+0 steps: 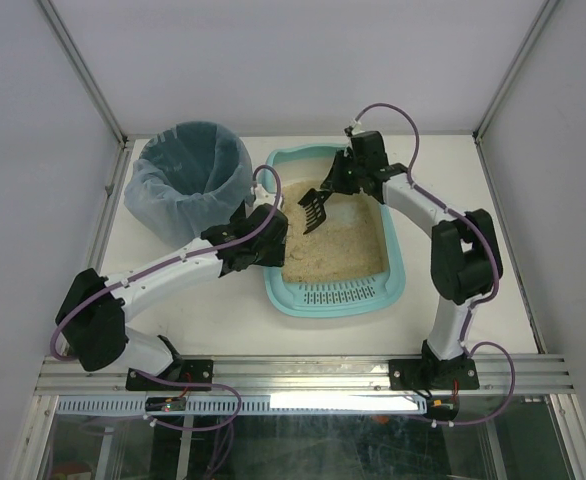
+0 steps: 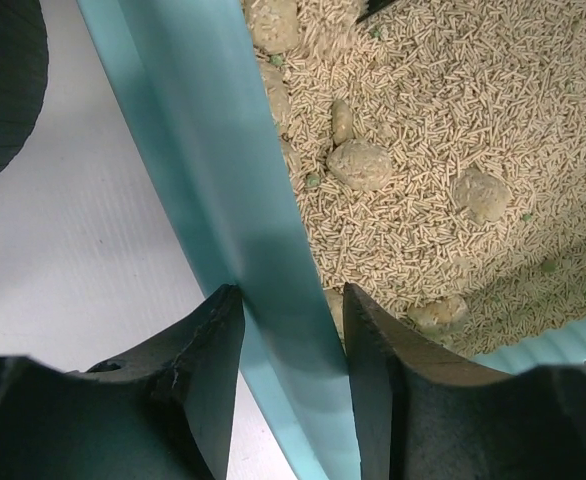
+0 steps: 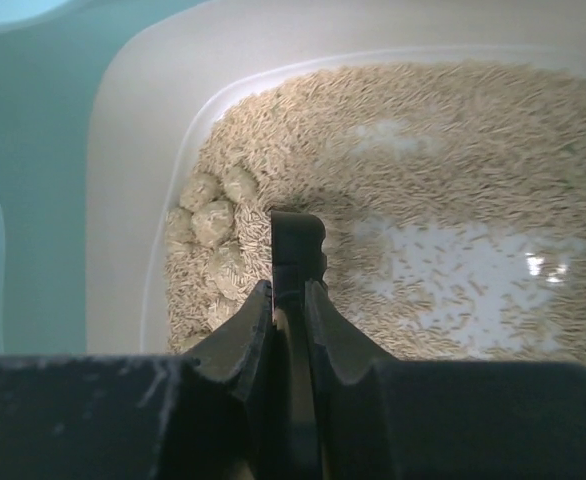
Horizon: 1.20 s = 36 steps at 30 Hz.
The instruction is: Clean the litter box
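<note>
The light teal litter box (image 1: 397, 270) lies mid-table, its slotted grate (image 1: 338, 293) at the near end, beige litter inside. My left gripper (image 1: 261, 248) straddles the box's left rim (image 2: 223, 180), one finger outside and one inside, both against the rim. In the left wrist view several pale clumps (image 2: 361, 163) lie on the litter beside it. My right gripper (image 1: 339, 180) is over the box's far end, shut on the handle of a black scoop (image 1: 315, 208). The scoop (image 3: 298, 240) points down at the litter next to clumps (image 3: 213, 220) by the box's wall (image 3: 123, 200).
A round dark bin (image 1: 188, 175) with a bluish bag liner stands at the back left, close to the litter box's far left corner; its dark side (image 2: 3, 80) shows in the left wrist view. White table (image 1: 123, 250) surrounds the box, with walls on three sides.
</note>
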Tool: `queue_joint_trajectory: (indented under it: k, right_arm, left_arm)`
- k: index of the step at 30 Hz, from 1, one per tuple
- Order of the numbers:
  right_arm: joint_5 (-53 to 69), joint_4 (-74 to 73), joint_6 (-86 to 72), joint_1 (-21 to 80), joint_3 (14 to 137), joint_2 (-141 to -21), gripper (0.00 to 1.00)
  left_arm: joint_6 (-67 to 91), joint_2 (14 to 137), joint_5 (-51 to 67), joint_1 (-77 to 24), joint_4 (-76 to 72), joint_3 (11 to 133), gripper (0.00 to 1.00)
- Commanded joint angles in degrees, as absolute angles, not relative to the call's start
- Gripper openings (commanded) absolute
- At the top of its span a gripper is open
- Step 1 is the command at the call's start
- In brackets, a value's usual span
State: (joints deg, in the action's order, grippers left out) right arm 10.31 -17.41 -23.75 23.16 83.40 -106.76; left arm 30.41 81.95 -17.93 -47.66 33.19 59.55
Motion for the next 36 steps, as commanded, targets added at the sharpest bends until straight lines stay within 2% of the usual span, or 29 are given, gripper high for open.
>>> queue_joint_trajectory:
  k: [1,10,17,26,36]
  right_arm:
    - [19.59,-13.79,-28.28,25.44,78.8,-109.71,0.0]
    - [26.93,-3.92,-33.04,28.35,73.62,-110.31,0.0]
    - [25.87,1.61,-35.57,25.28,67.25,-102.39,0.0]
    - [29.56,15.65,-42.49,20.39,57.97,-93.53,0.0]
    - [28.37,19.56,-44.51,17.68,53.08,-88.69,0.0]
  left_arm:
    - [27.92,84.94,-18.98,-47.64,32.12,60.0,0.32]
    - [27.54,86.0,-19.5,-47.87,32.17,60.31,0.26]
    - [27.66,84.88,-20.46,-47.9,32.24,59.12,0.25]
    - [27.84,83.97,-21.09,-47.93,32.25,58.63,0.24]
    - [27.6,83.24,-21.78,-47.82,32.26,58.18,0.24]
